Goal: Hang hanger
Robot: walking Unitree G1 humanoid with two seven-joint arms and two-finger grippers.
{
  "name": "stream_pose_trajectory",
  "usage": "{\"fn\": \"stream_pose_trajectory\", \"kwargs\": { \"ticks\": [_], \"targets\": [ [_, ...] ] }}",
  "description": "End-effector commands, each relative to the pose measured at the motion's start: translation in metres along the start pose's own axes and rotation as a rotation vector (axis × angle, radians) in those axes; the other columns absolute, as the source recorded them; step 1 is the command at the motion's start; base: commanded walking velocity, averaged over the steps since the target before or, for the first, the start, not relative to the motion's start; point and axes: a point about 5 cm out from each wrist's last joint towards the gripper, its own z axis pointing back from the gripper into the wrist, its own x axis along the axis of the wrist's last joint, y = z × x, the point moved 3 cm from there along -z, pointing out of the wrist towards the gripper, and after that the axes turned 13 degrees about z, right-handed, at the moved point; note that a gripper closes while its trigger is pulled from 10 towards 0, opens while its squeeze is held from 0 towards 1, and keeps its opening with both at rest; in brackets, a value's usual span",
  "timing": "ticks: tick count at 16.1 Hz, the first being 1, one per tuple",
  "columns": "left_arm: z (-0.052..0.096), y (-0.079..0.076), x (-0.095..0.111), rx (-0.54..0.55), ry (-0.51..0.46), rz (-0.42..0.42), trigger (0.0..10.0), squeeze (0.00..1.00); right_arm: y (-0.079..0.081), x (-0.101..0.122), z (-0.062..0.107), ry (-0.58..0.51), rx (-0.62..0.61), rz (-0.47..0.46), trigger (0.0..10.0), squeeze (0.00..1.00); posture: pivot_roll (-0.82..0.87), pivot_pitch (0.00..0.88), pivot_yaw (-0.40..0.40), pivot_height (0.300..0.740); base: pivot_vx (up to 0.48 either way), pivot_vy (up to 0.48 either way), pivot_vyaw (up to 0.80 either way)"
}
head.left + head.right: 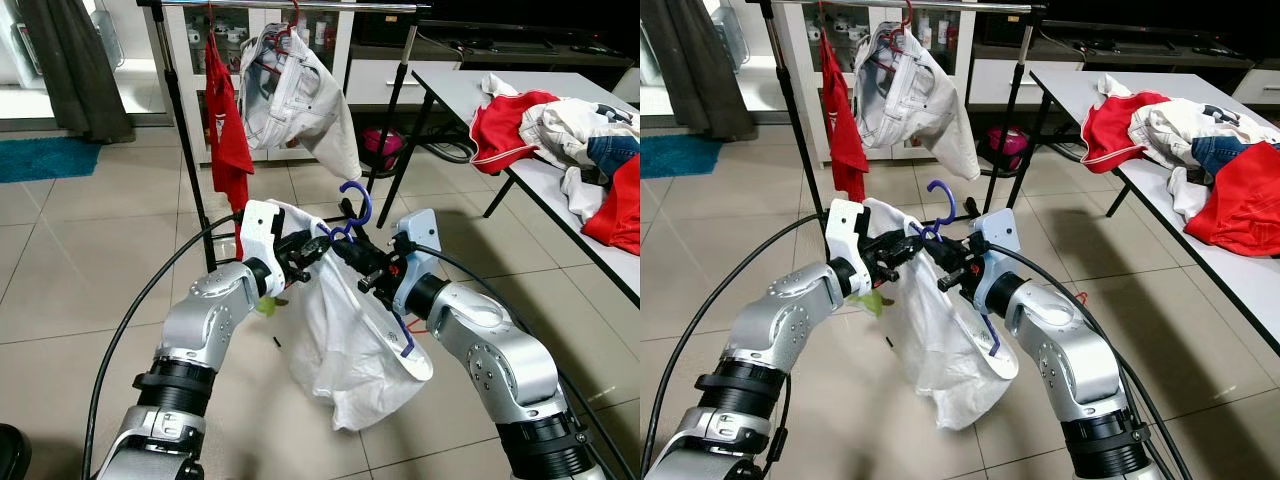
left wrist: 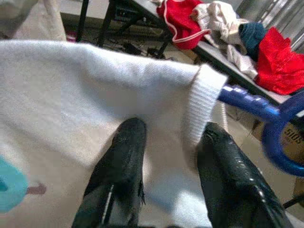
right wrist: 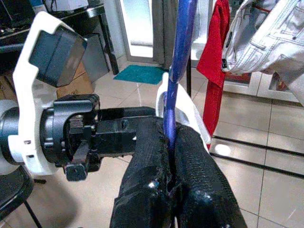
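Right gripper [image 3: 172, 156] pinches the blue hanger [image 1: 356, 196] below its upturned hook. Left gripper [image 2: 166, 156], fingers spread, straddles the white garment [image 1: 345, 345]. Rail [image 1: 290, 6] lies ahead and above.

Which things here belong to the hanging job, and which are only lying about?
Belong to the job:
- blue hanger, pinched by the right gripper
- white garment on it, with the left gripper at its collar
- clothes rail

Only lying about:
- clothes pile on the table
- red shirt and white jeans, already hung
- teal mat
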Motion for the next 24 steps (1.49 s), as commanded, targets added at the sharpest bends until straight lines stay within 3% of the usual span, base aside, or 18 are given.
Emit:
{"fn": "stream_pose_trajectory", "kwargs": {
  "ticks": [1, 9, 11, 13, 16, 18, 19, 22, 23, 24],
  "targets": [
    [-0.004, -0.003, 0.003, 0.001, 0.004, -0.022, 0.0, 0.0, 0.0, 0.013, 0.0, -0.035, 0.013, 0.035, 10.0, 0.0, -0.11, 0.0, -0.08, 0.74, 0.0, 0.0, 0.0],
    [-0.004, -0.004, 0.006, -0.011, -0.028, -0.046, 0.0, 0.0, -0.002, 0.012, 0.0, -0.03, 0.004, 0.034, 10.0, 0.0, -0.11, 0.0, -0.08, 0.74, 0.0, 0.0, 0.0],
    [0.001, -0.005, 0.012, -0.017, -0.062, -0.028, 0.0, 0.0, -0.004, 0.008, 0.0, -0.009, -0.016, 0.037, 10.0, 0.0, -0.11, 0.0, -0.085, 0.74, 0.0, 0.0, 0.0],
    [0.013, -0.005, 0.017, -0.003, -0.102, 0.006, 0.0, 0.0, -0.019, -0.004, 0.0, 0.058, -0.12, 0.031, 10.0, 0.0, -0.1, 0.0, -0.088, 0.74, 0.0, 0.0, 0.0],
    [0.019, 0.005, 0.018, 0.072, -0.133, 0.021, 0.0, 0.0, -0.02, -0.006, 0.0, 0.07, -0.138, 0.031, 10.0, 0.0, -0.1, 0.0, -0.087, 0.74, 0.0, 0.0, 0.0],
    [0.024, 0.009, 0.025, 0.128, -0.18, 0.058, 0.0, 0.0, -0.05, -0.024, 0.008, 0.182, -0.367, 0.013, 10.0, 0.0, -0.09, 0.0, -0.08, 0.74, 0.0, 0.0, 0.0],
    [0.025, 0.009, 0.024, 0.13, -0.179, 0.061, 0.0, 0.0, -0.053, -0.026, 0.009, 0.188, -0.392, 0.013, 10.0, 0.0, -0.09, 0.0, -0.08, 0.74, 0.0, 0.0, 0.0],
    [0.022, -0.006, 0.01, 0.067, -0.111, 0.065, 0.0, 0.0, -0.077, -0.02, 0.019, 0.157, -0.605, -0.028, 10.0, 0.0, -0.1, 0.0, -0.072, 0.74, 0.0, 0.0, 0.0],
    [0.019, -0.01, 0.001, 0.067, -0.08, 0.061, 0.0, 0.0, -0.093, -0.017, 0.03, 0.133, -0.749, -0.074, 10.0, 0.0, -0.11, 0.0, -0.069, 0.74, 0.0, 0.0, 0.0],
    [0.019, -0.009, 0.0, 0.074, -0.077, 0.061, 0.0, 0.0, -0.096, -0.017, 0.032, 0.137, -0.778, -0.075, 10.0, 0.0, -0.11, 0.0, -0.068, 0.74, 0.0, 0.0, 0.0]
  ]
}}
